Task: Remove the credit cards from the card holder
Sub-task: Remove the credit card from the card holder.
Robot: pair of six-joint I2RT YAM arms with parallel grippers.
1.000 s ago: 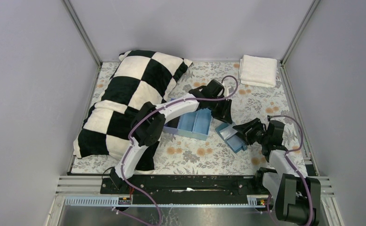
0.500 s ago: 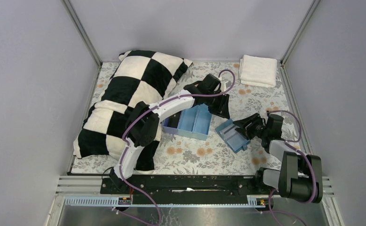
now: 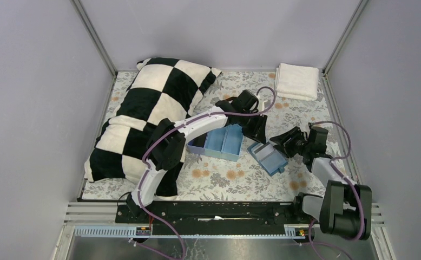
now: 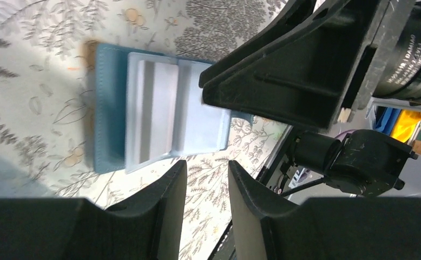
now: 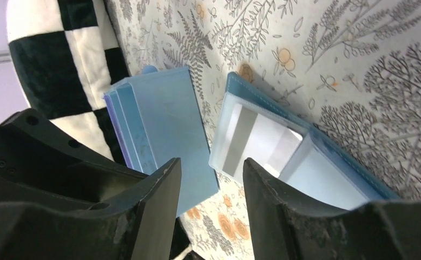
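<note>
**A:** Which step is in hand now?

**B:** I judge it is the approach to the holder, before any card is gripped. From the left in the top view there is the checkered pillow (image 3: 143, 119), then the blue tray (image 3: 219, 154). Just beside the tray, at its 4 o'clock, is the card holder (image 3: 268, 158). It lies open on the flowered table cover (image 3: 224, 179), the lighter inside up.

**A:** And the grippers?

**B:** The left gripper (image 3: 256, 131) hangs at 11 o'clock of the holder, its jaws a little spread and empty. The right gripper (image 3: 283, 143) is at 2 o'clock of it, jaws spread wider, also empty. As far as I see, neither touches the holder.

**A:** Where are the credit cards?

**B:** In the right wrist view a pale sheet (image 5: 251, 142) with a grey stripe sits in the holder's pocket. Whether it is a card, I cannot tell.

**A:** What does the next move ask for?

**B:** I think one gripper must pin the soft holder down. The other must come low, pinch a thin card edge, and pull along the pocket's opening.
</note>
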